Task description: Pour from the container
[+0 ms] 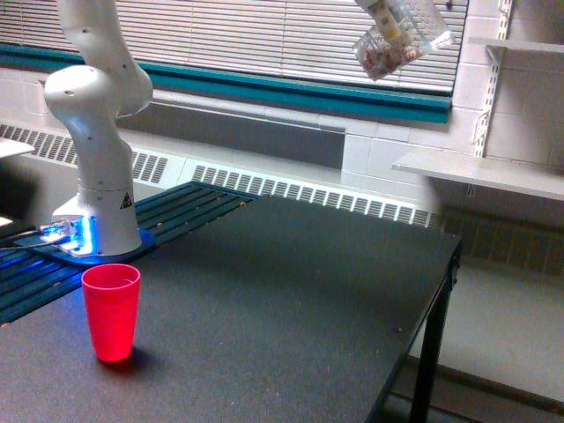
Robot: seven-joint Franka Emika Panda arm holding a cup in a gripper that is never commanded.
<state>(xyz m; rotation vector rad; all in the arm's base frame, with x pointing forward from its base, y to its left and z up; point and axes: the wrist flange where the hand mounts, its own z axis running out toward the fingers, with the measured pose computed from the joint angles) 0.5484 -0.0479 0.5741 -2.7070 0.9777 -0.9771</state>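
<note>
Clear container held high and tilted at the top of the exterior view.

The gripper is barely in frame at the top edge, so I cannot tell how it grasps. Pinkish-white pieces sit in the container's lower end, before the window blinds. A red cup stands upright on the dark table, well apart, near the arm's base.

Blinds above a radiator, white shelves beside.
</note>
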